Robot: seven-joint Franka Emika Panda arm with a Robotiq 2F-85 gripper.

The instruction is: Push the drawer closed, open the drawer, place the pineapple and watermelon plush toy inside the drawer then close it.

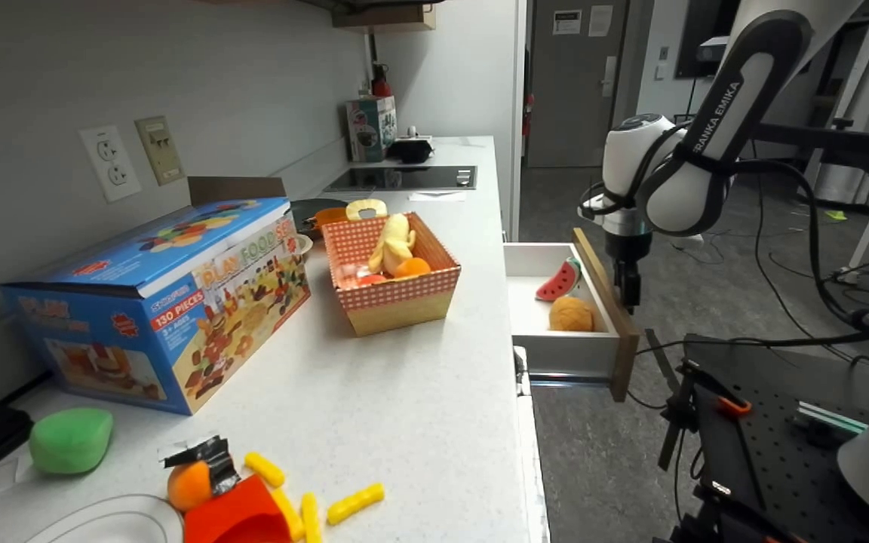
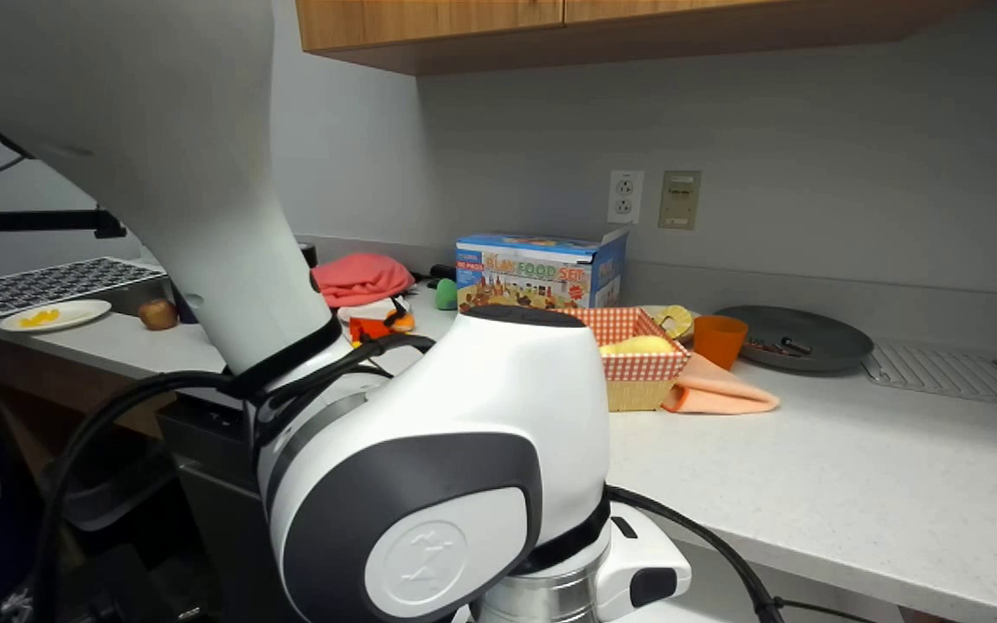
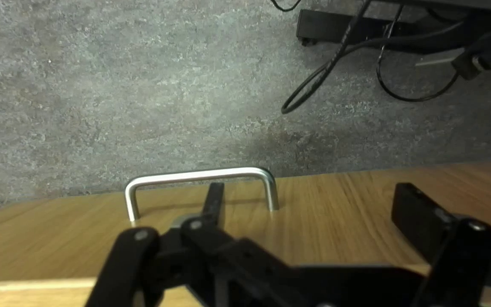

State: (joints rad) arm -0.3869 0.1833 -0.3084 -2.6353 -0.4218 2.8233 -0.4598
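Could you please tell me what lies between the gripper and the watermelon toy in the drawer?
In an exterior view, the drawer's wooden front panel lies between the gripper and the watermelon toy.

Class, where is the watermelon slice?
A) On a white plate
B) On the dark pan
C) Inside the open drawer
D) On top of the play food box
C: an exterior view shows the red watermelon slice lying within the white walls of the pulled-out drawer.
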